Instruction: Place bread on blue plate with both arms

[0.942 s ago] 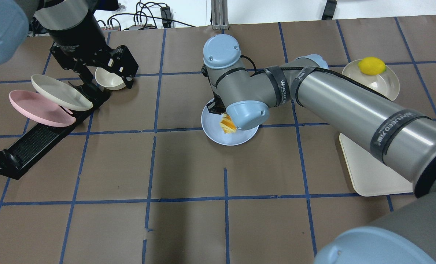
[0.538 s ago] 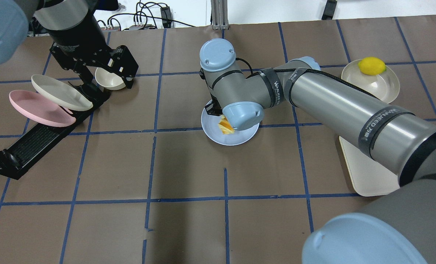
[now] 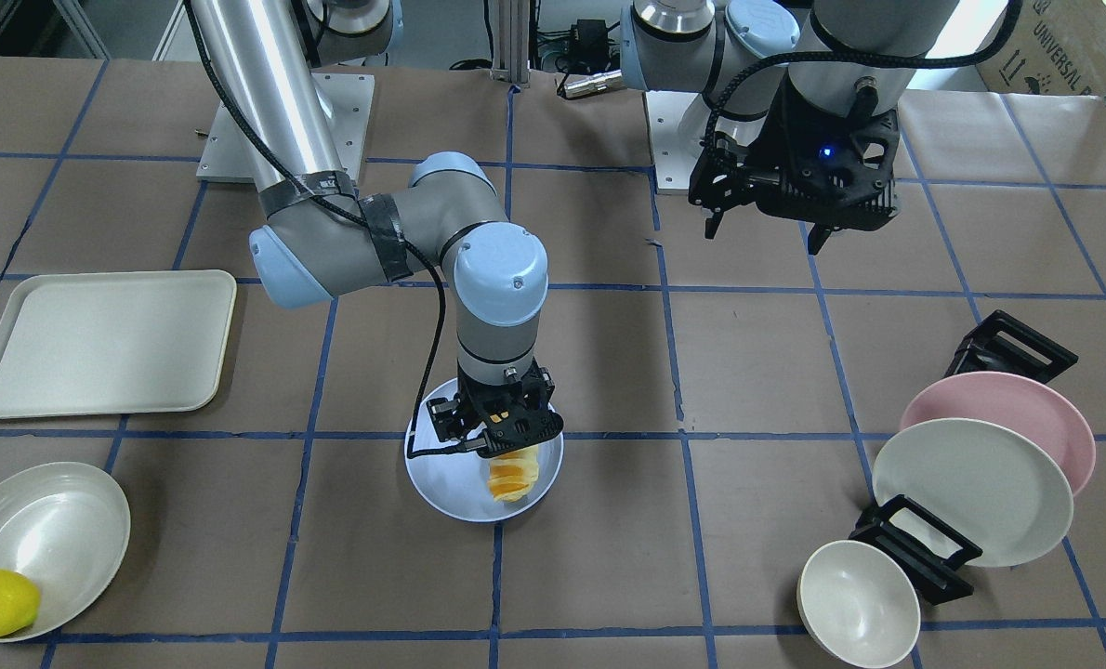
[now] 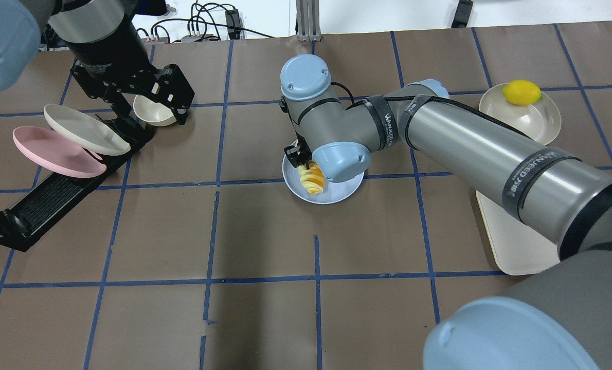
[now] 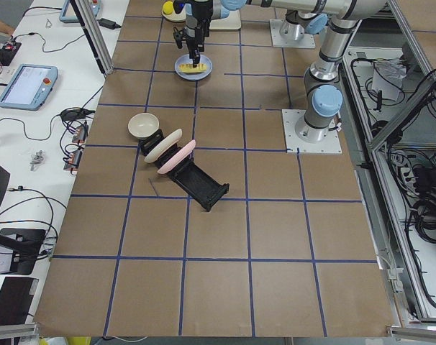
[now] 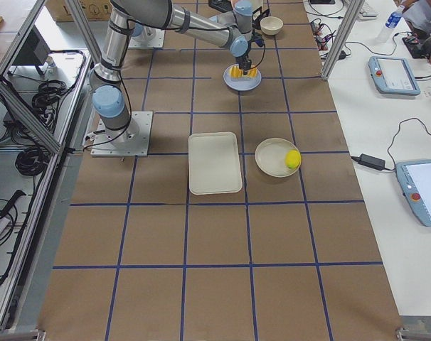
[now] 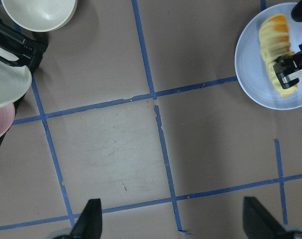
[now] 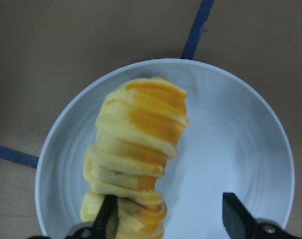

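The bread (image 8: 136,149), striped orange and cream, lies on the blue plate (image 8: 240,124) at the table's middle; it also shows in the overhead view (image 4: 312,178) and the front view (image 3: 511,477). My right gripper (image 8: 171,219) hangs just above the plate (image 3: 441,483), jaws wide apart. One fingertip (image 8: 108,214) is beside the bread's near end and the other stands well clear of it. My left gripper (image 7: 173,224) is open and empty, high above the table's left side (image 4: 149,103), far from the plate (image 7: 250,74).
A pink plate (image 4: 54,151) and a cream-white plate (image 4: 85,128) lean in a black rack (image 4: 54,195) at the left, with a small bowl (image 3: 858,604) beside it. A lemon (image 4: 522,92) sits in a cream bowl (image 4: 537,121) at the right, near a tray (image 3: 98,339).
The bread has dropped out from under the right wrist and now lies flat on the blue plate. The right gripper's jaws have opened. The left arm has not moved.
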`<state>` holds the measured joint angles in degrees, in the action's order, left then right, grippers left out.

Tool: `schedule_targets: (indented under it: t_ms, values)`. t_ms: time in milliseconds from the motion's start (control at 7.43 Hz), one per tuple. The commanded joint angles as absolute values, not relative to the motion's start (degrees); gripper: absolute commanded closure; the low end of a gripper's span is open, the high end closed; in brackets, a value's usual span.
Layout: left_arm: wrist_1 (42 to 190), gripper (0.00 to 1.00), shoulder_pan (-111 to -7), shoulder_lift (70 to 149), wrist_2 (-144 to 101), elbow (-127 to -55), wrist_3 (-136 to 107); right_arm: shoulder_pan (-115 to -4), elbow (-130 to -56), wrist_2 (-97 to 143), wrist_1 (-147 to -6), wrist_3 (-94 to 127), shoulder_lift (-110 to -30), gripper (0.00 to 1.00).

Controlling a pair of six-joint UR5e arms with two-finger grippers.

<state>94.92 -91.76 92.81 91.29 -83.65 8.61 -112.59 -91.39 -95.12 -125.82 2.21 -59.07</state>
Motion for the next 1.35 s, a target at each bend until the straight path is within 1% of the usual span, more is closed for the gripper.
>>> schedule_targets:
  t_ms: [0,404,673,942,1212]
  values:
    - [94.92,0.0,-91.76,92.9,91.32,-83.5,8.61,-112.5,-91.84,-95.19,-125.6,2.2,-59.32,0.0]
    - [95.01,0.0,-91.76,92.9,91.32,-83.15,8.61,-111.28,-91.85,-95.19,-124.9,2.11,-60.64,0.0]
    - [95.18,0.0,-91.76,92.9,91.32,-83.06,8.09,-108.04,-91.32,-95.27,-117.45,2.11,-66.06,0.0]
    - [95.19,0.0,-91.76,92.81,91.32,-83.23,8.0,-102.95,-91.14,-95.01,-116.28,0.89,-71.78,0.0]
    - [95.1,0.0,-91.85,92.81,91.23,-82.88,7.82,-99.68,-90.7,-94.75,-109.71,-0.34,-76.88,0.0]
